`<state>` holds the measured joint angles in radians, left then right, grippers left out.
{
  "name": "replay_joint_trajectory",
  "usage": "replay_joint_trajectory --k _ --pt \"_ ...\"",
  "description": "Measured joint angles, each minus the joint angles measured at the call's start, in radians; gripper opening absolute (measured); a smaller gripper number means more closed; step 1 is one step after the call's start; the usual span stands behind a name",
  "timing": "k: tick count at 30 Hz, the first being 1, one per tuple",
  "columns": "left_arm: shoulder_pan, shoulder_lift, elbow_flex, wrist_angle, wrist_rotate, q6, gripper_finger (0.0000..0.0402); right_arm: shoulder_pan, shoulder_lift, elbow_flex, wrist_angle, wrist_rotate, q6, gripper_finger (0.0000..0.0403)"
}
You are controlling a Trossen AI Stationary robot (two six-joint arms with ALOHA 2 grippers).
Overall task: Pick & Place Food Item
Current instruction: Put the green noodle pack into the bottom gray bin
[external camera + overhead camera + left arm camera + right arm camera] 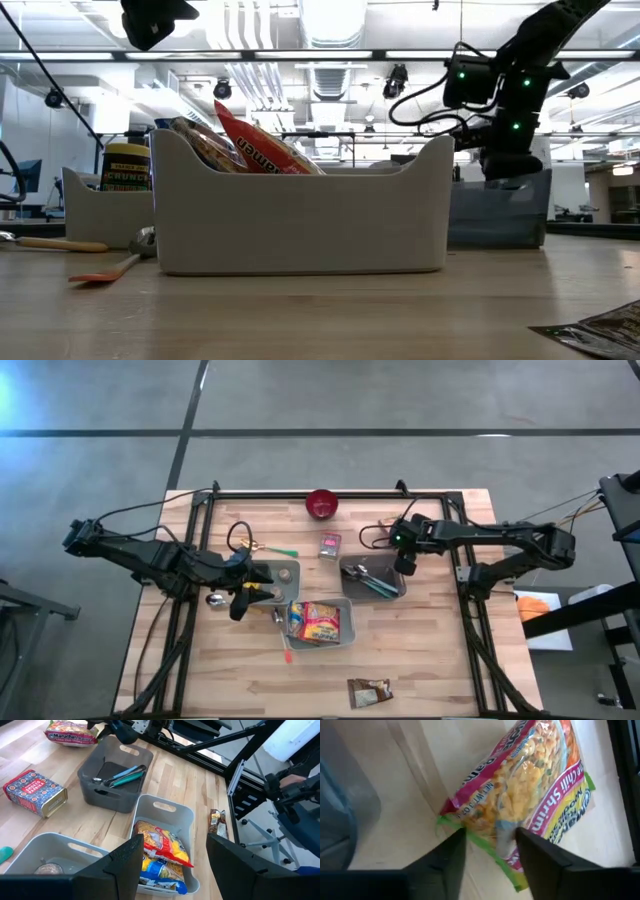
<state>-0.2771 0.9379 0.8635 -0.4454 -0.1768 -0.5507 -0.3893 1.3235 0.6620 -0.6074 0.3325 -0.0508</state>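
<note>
The ramen packet (pixel 530 785) lies flat on the worktop (pixel 395 845) right beneath the right pincer (pixel 490 840). It is a clear pouch showing pale yellow noodles, with pink, green and orange print and a crimped green end. That end sits between the pincer's two dark tips, but they have not yet closed on the packet. Just beside this pincer, on the side towards the worktop's middle, is a dark grey bin (pixel 112 800) holding teal-handled utensils (pixel 122 774). Farther from it, past the grey bin, stands a pale bin (pixel 165 807) packed with bright yellow and red snack bags (pixel 160 855). A red patterned tin (pixel 35 792) stands on the bare wood near the grey bin. A red bowl (pixel 322 503) sits farther off, at the far edge. The right arm (pixel 500 540) reaches in low from its side, bent at the elbow, its wrist turned down over the packet. The left pincer (pixel 175 842) hangs above a second pale bin, well apart from the right one, its jaws spread and holding nothing, with its arm (pixel 140 555) stretched out across the worktop.
</note>
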Motion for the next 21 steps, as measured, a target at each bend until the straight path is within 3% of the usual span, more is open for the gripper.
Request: replay_joint_trajectory --k 7,21 --pt "0.0 0.0 0.0 0.0 0.0 0.0 0.0218 0.0 0.025 0.033 0.004 0.01 0.014 0.0025" --pt "0.0 0.0 0.0 -0.001 0.0 0.0 0.0218 0.0 -0.035 0.034 0.006 0.01 0.119 0.0007"
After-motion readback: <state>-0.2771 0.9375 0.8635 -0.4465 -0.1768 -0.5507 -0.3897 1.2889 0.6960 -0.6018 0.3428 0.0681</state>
